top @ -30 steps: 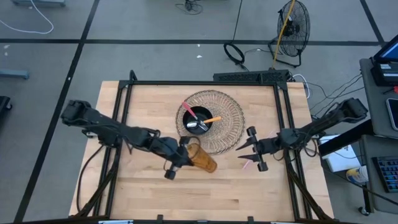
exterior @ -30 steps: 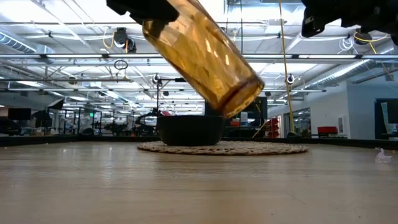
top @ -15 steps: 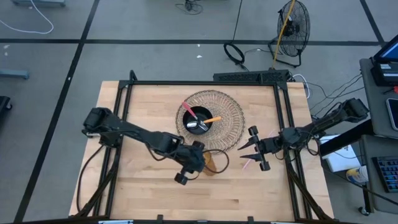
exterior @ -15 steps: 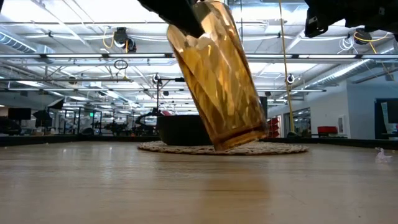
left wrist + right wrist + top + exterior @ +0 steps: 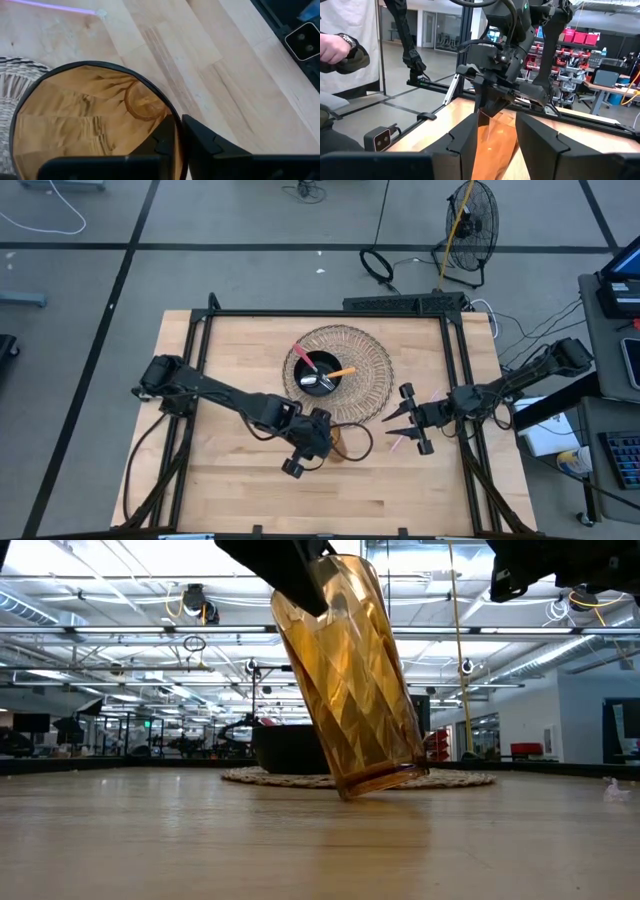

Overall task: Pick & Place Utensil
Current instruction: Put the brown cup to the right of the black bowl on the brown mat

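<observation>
While the left gripper (image 5: pixel 318 442) sits over the middle of the desk (image 5: pixel 240 500), toward the front edge, its fingers (image 5: pixel 200 137) pinch the rim of the amber cup (image 5: pixel 350 680). One finger is inside the cup and one is outside. The fingers look close together on the rim, but I cannot tell if they grip it tight or have let go a little.

The amber cup stands on the desk just in front of the woven mat (image 5: pixel 370 375). It leans a little, with one side of its bottom on the wood. From the left wrist view, the cup has nothing in it.

The black bowl (image 5: pixel 322 373) sits on the woven mat, near the middle of the desk and toward the back edge. In the bowl are a utensil with a pink handle and a shiny silver spoon (image 5: pixel 316 381) with an orange handle.

The right gripper (image 5: pixel 405 420) waits near the right edge of the desk. Its fingers are apart and hold nothing. A small pink utensil (image 5: pixel 396 444) lies on the wood just beside it, toward the front edge.

A second ago the cup hung high in the air and tipped far over. Now it is down on the desk and almost upright. The left arm has reached farther toward the middle of the desk. The right arm has not moved.
</observation>
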